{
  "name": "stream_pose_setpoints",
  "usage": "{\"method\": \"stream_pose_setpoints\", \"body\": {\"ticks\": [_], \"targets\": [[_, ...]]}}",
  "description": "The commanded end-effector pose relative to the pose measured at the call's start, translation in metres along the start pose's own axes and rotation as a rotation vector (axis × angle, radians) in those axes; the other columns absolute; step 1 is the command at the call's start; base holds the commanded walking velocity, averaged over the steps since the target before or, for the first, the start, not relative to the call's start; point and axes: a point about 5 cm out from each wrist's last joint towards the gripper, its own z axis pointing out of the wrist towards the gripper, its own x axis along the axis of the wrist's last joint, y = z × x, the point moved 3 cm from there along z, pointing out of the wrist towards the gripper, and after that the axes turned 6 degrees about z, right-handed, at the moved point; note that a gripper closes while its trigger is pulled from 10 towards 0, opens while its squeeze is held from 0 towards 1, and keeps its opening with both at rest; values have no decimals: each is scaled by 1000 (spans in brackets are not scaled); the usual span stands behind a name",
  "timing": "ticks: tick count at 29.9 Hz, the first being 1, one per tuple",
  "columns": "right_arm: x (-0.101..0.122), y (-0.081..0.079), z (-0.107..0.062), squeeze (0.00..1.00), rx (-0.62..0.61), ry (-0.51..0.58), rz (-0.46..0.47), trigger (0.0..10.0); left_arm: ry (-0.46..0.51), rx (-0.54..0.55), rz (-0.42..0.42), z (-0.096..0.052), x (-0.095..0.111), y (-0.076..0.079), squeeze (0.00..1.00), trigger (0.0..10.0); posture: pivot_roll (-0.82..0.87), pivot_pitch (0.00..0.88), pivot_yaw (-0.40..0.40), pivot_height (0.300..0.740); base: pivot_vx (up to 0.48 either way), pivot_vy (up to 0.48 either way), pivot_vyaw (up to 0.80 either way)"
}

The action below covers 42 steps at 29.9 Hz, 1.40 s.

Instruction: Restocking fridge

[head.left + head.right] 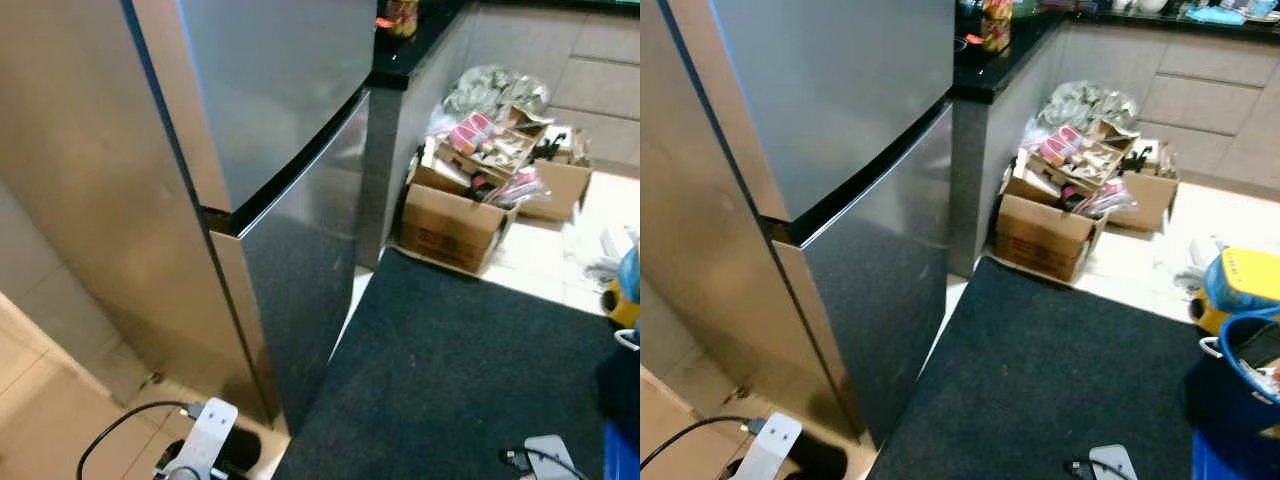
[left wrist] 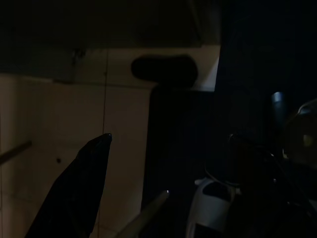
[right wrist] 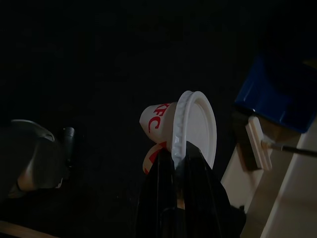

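Fridge (image 1: pixel 270 200) doors closed. Right gripper (image 3: pixel 179 163) clamped on lidded KFC cup (image 3: pixel 178 131) rim. Left gripper (image 2: pixel 81 183) state unclear, too dark.

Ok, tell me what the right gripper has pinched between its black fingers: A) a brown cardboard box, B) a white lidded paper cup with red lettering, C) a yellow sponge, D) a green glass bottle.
B: in the right wrist view the right gripper has its fingers closed on the rim of a white lidded paper cup with red lettering, held tipped on its side above the dark floor mat.
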Motion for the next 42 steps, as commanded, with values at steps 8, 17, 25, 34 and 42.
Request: {"method": "stream_pose_setpoints", "body": {"ticks": [8, 17, 25, 34, 42], "targets": [[0, 2, 0, 20, -6, 1, 13, 10000, -5, -5, 15, 0, -1, 1, 0, 10000, -2, 0, -36, 740, 0, 0, 0], [0, 3, 0, 20, -7, 0, 11, 10000, -5, -5, 14, 0, -1, 1, 0, 10000, -2, 0, -38, 740, 0, 0, 0], [4, -1, -1, 0, 36, 37, 51, 10000, -7, -5, 10, 0, -1, 2, 0, 10000, 0, 0, -40, 740, 0, 0, 0], [3, 0, -1, 0, 36, 24, 15, 10000, -10, -5, 7, -1, -3, 2, 0, 10000, 5, 0, -44, 740, 0, 0, 0], [-1, 2, -1, 31, 15, 8, -9, 10000, -19, -9, 9, -1, -6, 4, 0, 10000, -1, 0, -46, 740, 0, 0, 569]]}}
